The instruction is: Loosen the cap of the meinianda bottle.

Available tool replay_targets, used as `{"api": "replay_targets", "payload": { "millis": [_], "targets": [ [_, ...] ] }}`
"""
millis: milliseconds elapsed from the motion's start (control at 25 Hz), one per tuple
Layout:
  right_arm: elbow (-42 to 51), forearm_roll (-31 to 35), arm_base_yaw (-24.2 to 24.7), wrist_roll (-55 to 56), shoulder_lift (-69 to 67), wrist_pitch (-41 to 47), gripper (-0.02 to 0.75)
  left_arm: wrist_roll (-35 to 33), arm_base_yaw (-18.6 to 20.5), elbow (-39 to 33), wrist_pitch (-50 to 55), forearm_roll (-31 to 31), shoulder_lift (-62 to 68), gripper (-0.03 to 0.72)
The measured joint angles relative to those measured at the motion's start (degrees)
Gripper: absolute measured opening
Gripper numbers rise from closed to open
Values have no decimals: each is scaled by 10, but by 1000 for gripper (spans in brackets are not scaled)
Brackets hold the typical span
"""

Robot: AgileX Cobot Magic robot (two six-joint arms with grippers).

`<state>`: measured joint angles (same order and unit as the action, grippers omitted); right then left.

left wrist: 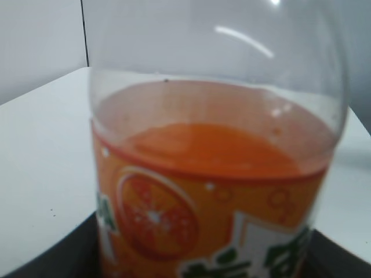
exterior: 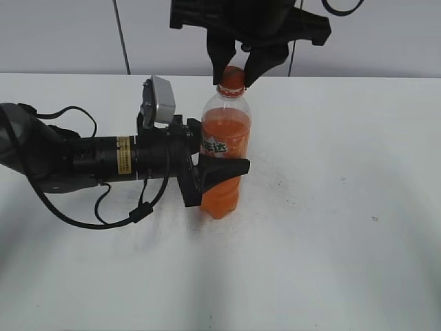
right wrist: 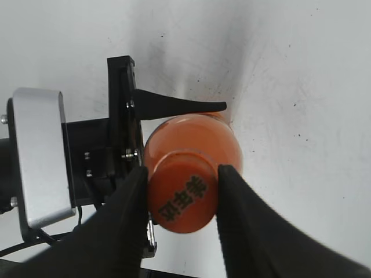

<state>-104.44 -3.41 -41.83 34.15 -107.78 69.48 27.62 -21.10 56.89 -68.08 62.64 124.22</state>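
The meinianda bottle (exterior: 224,155) stands upright on the white table (exterior: 331,227), cap (exterior: 232,78) upward. The left gripper (exterior: 217,172) pinches its body; the right gripper (right wrist: 181,194) pinches the cap. The label shows green Chinese characters.

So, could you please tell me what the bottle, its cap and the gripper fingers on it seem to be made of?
Bottle: clear, glossy plastic by the look; the orange drink shows through and the wall catches highlights.
Cap: opaque orange plastic, smooth with a slight sheen, dark characters on top.
Fingers: matte black, probably hard plastic or rubber-coated; the look leaves that open.
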Motion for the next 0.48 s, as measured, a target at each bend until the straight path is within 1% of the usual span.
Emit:
{"api": "replay_targets", "payload": {
  "millis": [120,240,320,480],
  "targets": [
    [0,0,0,-4,0,0,269,0,0,0,0,0,0,418],
    [0,0,0,-44,0,-1,269,0,0,0,0,0,0,418],
    [0,4,0,-102,0,-1,269,0,0,0,0,0,0,418],
    [0,12,0,-257,0,-1,269,0,0,0,0,2,0,418]
  ]
}}
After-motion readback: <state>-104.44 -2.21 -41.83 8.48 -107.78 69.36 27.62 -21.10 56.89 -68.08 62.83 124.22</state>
